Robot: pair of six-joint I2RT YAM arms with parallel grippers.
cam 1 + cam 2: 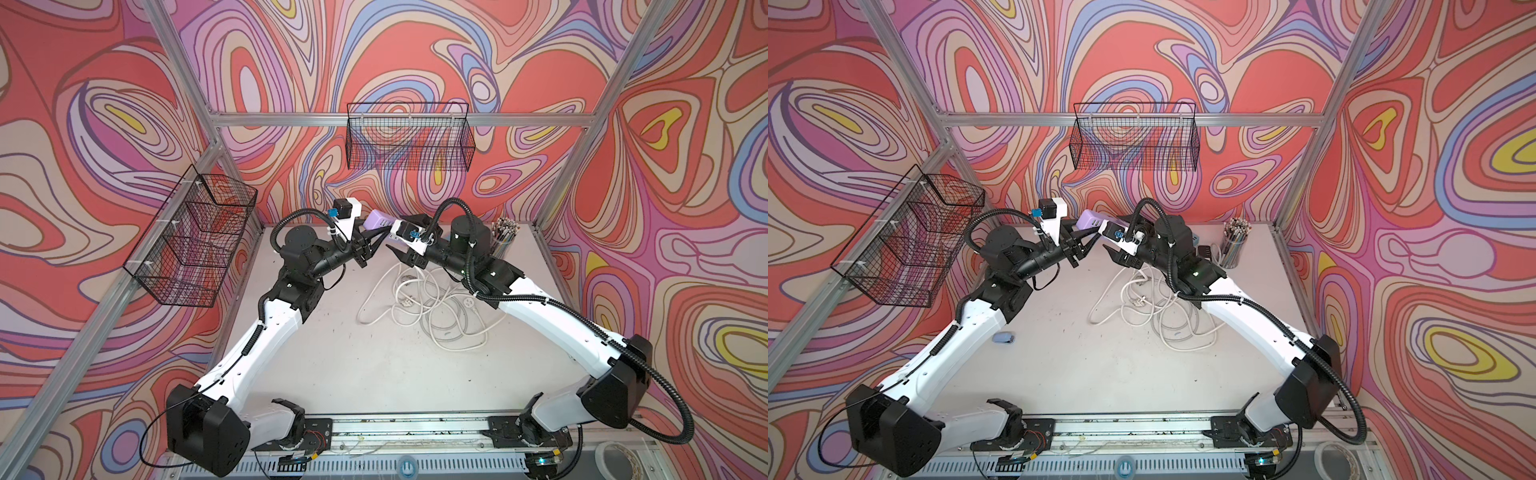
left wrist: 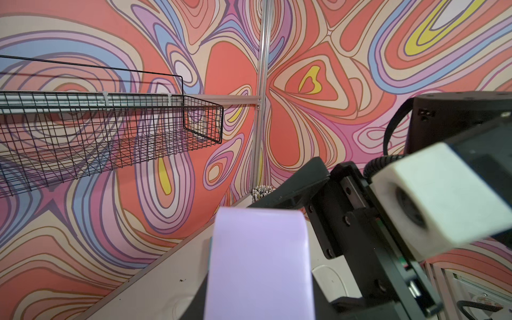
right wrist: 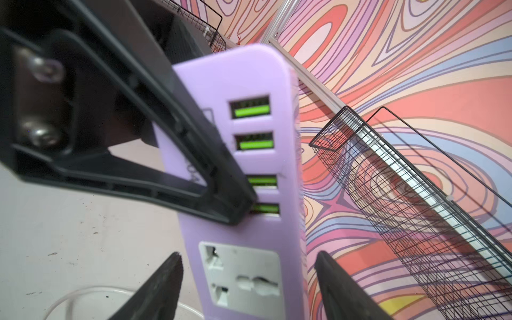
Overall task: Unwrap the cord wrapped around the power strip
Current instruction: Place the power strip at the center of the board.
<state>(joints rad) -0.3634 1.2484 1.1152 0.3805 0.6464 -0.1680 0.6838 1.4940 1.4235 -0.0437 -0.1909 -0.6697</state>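
Note:
The purple power strip (image 1: 376,219) (image 1: 1090,219) hangs in the air above the back of the table, with my left gripper (image 1: 384,233) (image 2: 259,304) shut on it. In the right wrist view a left finger (image 3: 194,155) lies across the strip (image 3: 243,110) by its green USB ports. My right gripper (image 1: 392,243) (image 3: 248,256) is open and straddles the socket end, with a gap at each fingertip. The white cord (image 1: 432,307) (image 1: 1167,307) lies in loose loops on the table below the right arm, its plug (image 1: 405,301) among them.
A black wire basket (image 1: 409,141) hangs on the back wall and another (image 1: 195,241) on the left wall. A cup of pencils (image 1: 503,237) stands at the back right corner. A small blue object (image 1: 1004,337) lies by the left arm.

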